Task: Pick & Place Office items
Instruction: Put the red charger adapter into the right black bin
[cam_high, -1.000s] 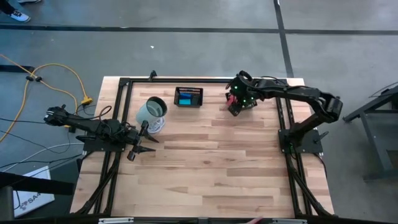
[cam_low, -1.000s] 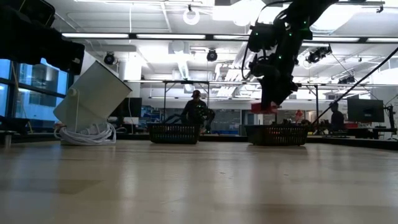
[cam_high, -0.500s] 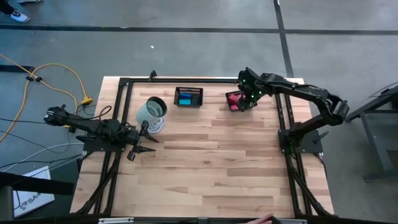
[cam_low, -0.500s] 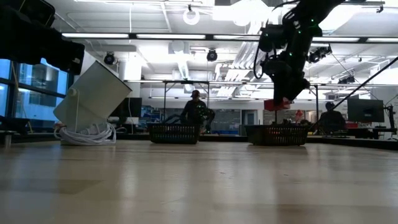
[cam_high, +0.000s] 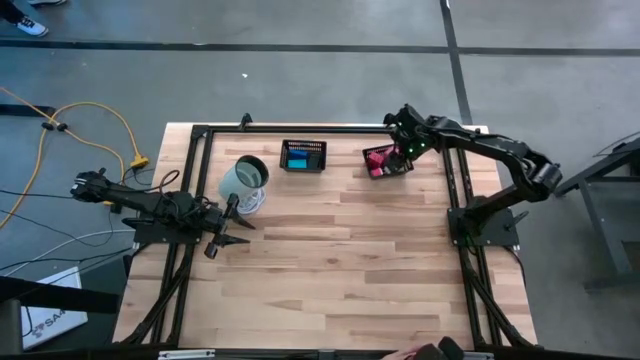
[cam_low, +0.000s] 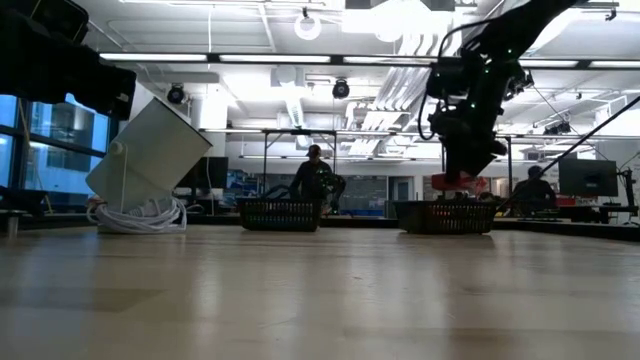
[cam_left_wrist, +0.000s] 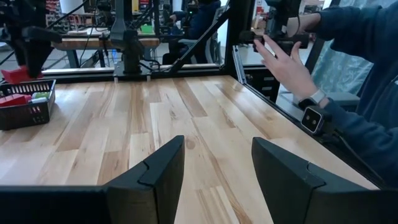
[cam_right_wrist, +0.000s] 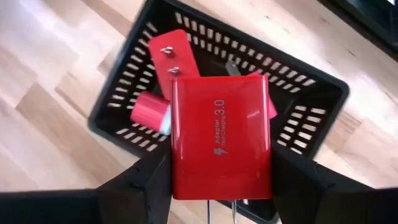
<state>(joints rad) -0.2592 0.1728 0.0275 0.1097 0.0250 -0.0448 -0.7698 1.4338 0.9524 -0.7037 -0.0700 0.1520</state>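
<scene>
Left gripper (cam_left_wrist: 214, 180): idle at the table's left edge beside a tilted white can (cam_high: 243, 178); its two dark fingers stand parted with nothing between them, pointing across bare wood.

Middle basket (cam_high: 303, 156): black mesh, at the far edge of the table; blue and teal office items (cam_high: 299, 159) lie inside, well apart from both arms.

Right basket (cam_right_wrist: 311, 106): black mesh, also at the far edge; it already holds several red and pink pieces (cam_right_wrist: 174, 62), one showing two metal prongs.

Right gripper (cam_right_wrist: 221, 186): poised above the right basket, its fingers clamped on the two side faces of a red charger block (cam_right_wrist: 221, 137).

Governing relation: the red charger block hangs directly over the basket's open mouth, its broad printed face toward the wrist camera and its long axis running along the fingers; the drop, as judged, is straight down, and only the right arm is anywhere near.

Height above basket: in the low view the block (cam_low: 458, 182) sits just over the rim, apparently clear of it.

Hidden or unclear: the block covers most of the basket floor in the wrist view, so the free space beneath cannot be judged. The pieces' exact count is too small to tell from above.

Background: a person's raised hand (cam_left_wrist: 283, 62) shows beyond the table in the left wrist view.
</scene>
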